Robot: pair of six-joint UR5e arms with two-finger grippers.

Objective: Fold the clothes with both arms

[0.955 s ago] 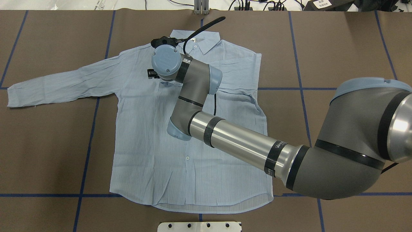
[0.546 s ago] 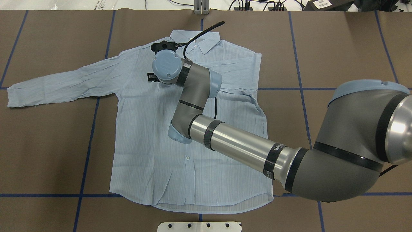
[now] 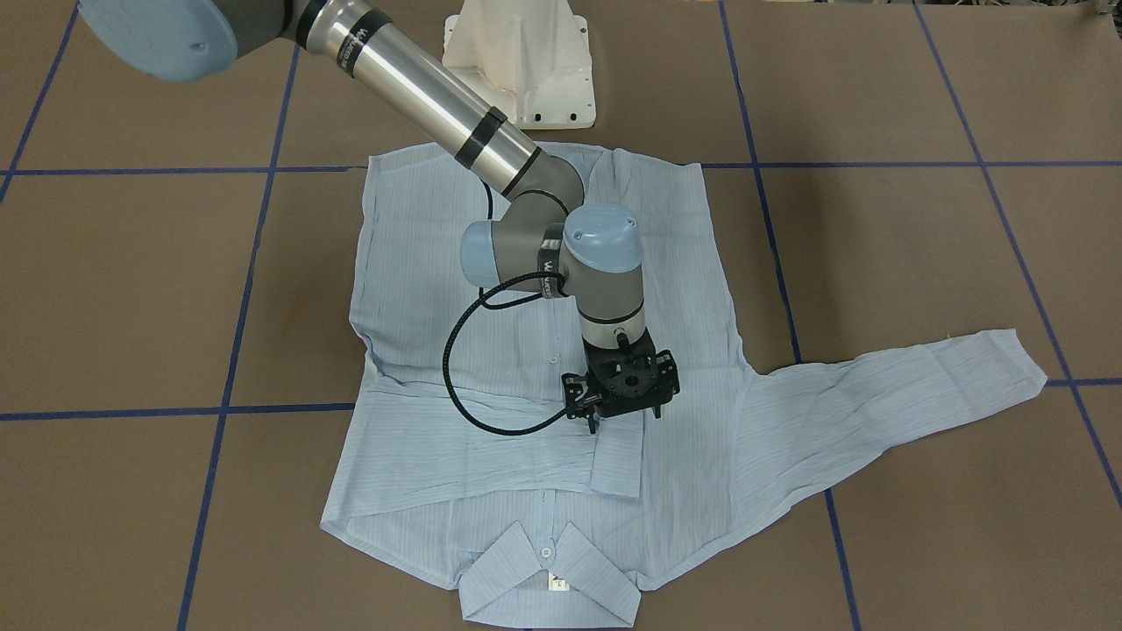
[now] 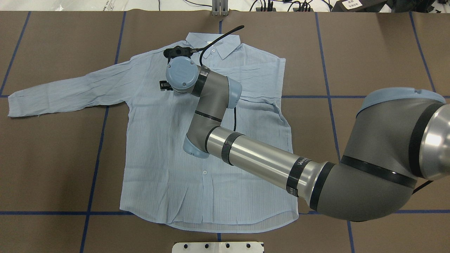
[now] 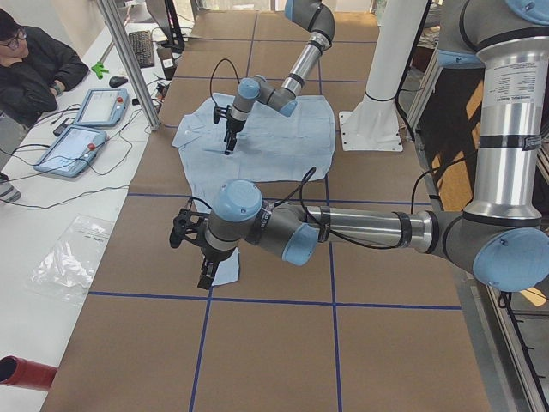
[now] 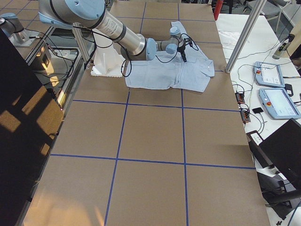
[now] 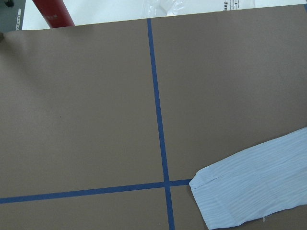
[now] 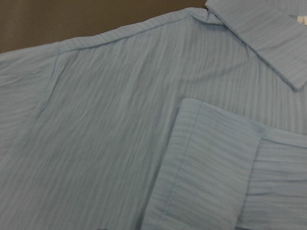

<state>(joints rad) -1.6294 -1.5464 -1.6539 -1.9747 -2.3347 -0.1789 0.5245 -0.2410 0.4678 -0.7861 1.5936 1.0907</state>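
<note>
The light blue shirt (image 3: 421,289) (image 4: 158,158) lies flat and front up, collar (image 3: 550,583) on the side away from the robot. One sleeve is folded across the chest, and its cuff (image 3: 618,460) (image 8: 206,167) rests flat there. The other sleeve (image 3: 920,377) (image 4: 63,91) stretches out sideways. My right gripper (image 3: 624,419) hangs open just above the folded cuff, with nothing between its fingers. In the overhead view the wrist hides most of it. My left gripper (image 5: 204,275) shows only in the exterior left view, near the outstretched sleeve's cuff (image 7: 254,191). It is open.
The white pedestal base (image 3: 526,61) stands behind the shirt's hem. Blue tape lines (image 4: 95,158) cross the brown table cover. A person (image 5: 34,64) sits beside two teach pendants (image 5: 86,120) off the far table edge. A red cylinder (image 7: 53,12) lies beyond the table's left end.
The right arm's wrist has shifted slightly over the shirt's chest. The shirt and both sleeves lie as before.
</note>
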